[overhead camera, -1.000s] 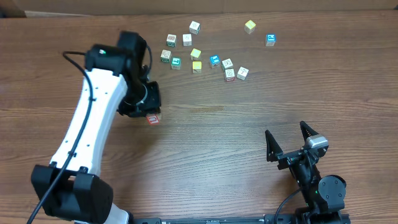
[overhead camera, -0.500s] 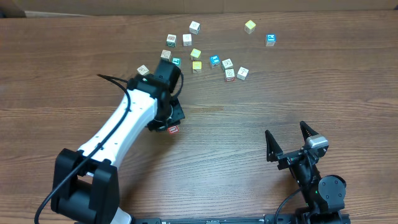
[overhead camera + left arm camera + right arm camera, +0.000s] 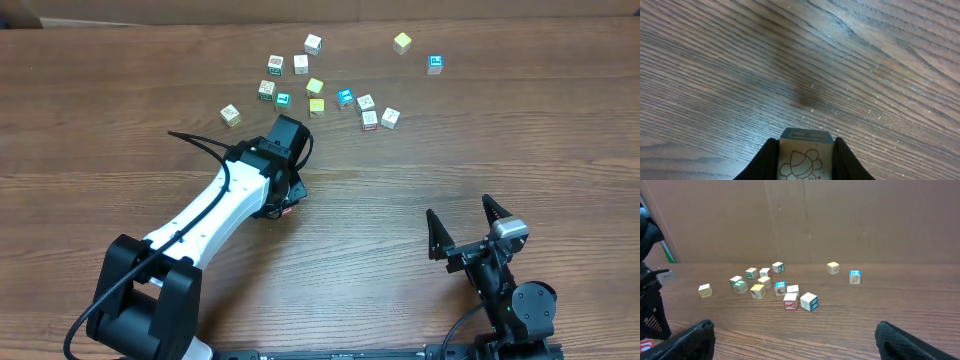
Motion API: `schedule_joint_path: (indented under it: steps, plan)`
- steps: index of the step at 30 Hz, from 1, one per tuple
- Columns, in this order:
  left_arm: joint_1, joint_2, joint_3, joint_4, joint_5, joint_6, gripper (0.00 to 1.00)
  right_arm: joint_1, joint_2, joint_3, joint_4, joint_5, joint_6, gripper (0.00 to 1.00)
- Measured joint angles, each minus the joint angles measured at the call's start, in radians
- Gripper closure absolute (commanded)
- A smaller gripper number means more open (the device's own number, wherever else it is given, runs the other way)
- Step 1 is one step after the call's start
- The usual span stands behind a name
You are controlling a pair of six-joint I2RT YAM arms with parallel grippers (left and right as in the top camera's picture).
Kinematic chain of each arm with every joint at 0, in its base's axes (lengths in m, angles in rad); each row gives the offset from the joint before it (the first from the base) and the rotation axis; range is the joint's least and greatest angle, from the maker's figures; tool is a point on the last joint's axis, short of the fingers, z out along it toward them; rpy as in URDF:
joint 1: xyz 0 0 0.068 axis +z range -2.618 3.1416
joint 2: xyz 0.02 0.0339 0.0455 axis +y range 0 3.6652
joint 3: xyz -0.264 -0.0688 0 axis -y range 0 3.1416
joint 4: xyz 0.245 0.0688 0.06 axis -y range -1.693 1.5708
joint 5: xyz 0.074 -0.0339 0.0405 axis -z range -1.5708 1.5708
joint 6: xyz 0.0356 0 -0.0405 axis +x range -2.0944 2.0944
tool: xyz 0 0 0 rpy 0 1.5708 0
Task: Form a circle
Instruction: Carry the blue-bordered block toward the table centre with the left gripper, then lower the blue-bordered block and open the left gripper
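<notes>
Gripping one cube (image 3: 805, 159); fourteen cubes (image 3: 317, 106) loose.

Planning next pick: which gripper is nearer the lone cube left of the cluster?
Left. Left gripper, holding a block, is close near-right of the lone cube; right gripper stands far right.

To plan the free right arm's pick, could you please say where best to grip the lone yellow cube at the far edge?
I would grip the yellow cube on two opposite side faces, coming down from above. It sits flat with bare table around it; the nearest blue-faced cube stands clear.
</notes>
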Motion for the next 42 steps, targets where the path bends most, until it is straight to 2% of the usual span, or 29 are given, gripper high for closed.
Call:
schedule_joint_path:
  steps: [4,8,12,14,19,26,28,33,40,42]
  plan:
    - [0.0,0.0,-0.005,0.005,-0.014,-0.05,0.96,0.0,0.0,0.0,0.0,0.0,0.0,0.0]
    - [0.0,0.0,-0.051,0.053,-0.036,-0.14,0.92,0.0,0.0,0.0,0.001,0.0,0.0,0.0]
    - [0.0,0.0,-0.067,0.076,-0.044,-0.171,0.85,0.0,0.0,0.0,0.0,0.0,0.0,0.0]
    - [0.0,0.0,-0.068,0.095,-0.063,-0.179,0.9,0.0,0.0,0.0,0.0,0.0,0.0,0.0]
    - [0.0,0.0,-0.068,0.133,-0.108,-0.167,0.89,0.0,0.0,0.0,0.0,0.0,0.0,0.0]
    - [0.0,0.0,-0.069,0.181,-0.134,-0.091,0.89,0.0,0.0,0.0,0.0,0.0,0.0,0.0]
    - [0.0,0.001,-0.069,0.181,-0.135,-0.077,0.83,0.0,0.0,0.0,0.0,0.0,0.0,0.0]
    - [0.0,0.026,-0.069,0.174,-0.14,-0.087,0.82,0.0,0.0,0.0,0.001,0.0,0.0,0.0]
    - [0.006,0.064,-0.069,0.182,-0.14,-0.104,0.67,0.0,0.0,0.0,0.0,0.0,0.0,0.0]
    - [0.008,0.064,-0.069,0.189,-0.14,-0.105,0.66,0.0,0.0,0.0,0.0,0.0,0.0,0.0]
